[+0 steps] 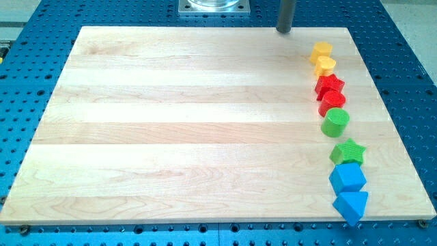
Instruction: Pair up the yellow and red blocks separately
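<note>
Two yellow blocks sit at the view's upper right: a yellow pentagon-like block (321,50) and, touching it just below, a yellow heart-shaped block (325,65). Directly below them a red star block (330,85) touches a red rounded block (332,102). My tip (284,30) rests at the board's top edge, to the left of and above the yellow blocks, touching no block.
Below the red pair, down the board's right side, stand a green cylinder (335,122), a green star (348,151), a blue block (347,178) and a blue triangle (351,203). The wooden board (191,123) lies on a blue perforated table. A metal base (214,7) is at the top.
</note>
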Tool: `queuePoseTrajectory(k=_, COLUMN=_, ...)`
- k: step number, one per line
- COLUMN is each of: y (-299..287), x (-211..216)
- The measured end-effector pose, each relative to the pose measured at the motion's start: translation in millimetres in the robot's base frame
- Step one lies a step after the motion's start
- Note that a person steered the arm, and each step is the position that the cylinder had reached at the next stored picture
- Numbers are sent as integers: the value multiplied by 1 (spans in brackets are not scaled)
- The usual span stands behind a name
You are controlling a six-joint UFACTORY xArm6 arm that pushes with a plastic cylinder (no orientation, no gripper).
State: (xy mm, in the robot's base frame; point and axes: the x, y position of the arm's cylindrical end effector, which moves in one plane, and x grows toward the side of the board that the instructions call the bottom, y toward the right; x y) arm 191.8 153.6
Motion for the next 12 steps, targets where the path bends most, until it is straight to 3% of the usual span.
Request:
queuePoseTrajectory(k=2, y=17, x=0)
queuePoseTrajectory(k=3, y=75, x=8)
queuePoseTrajectory(k=4, y=131, x=53)
queuePoseTrajectory(k=5, y=109, x=133)
queuePoseTrajectory(k=6, y=88, x=183)
queuePoseTrajectory(k=7, y=38, x=183)
queuePoseTrajectory(k=10, y=70, x=146)
queuePoseTrajectory(k=11, y=63, x=172)
queuePoseTrajectory(k=12, y=98, x=204)
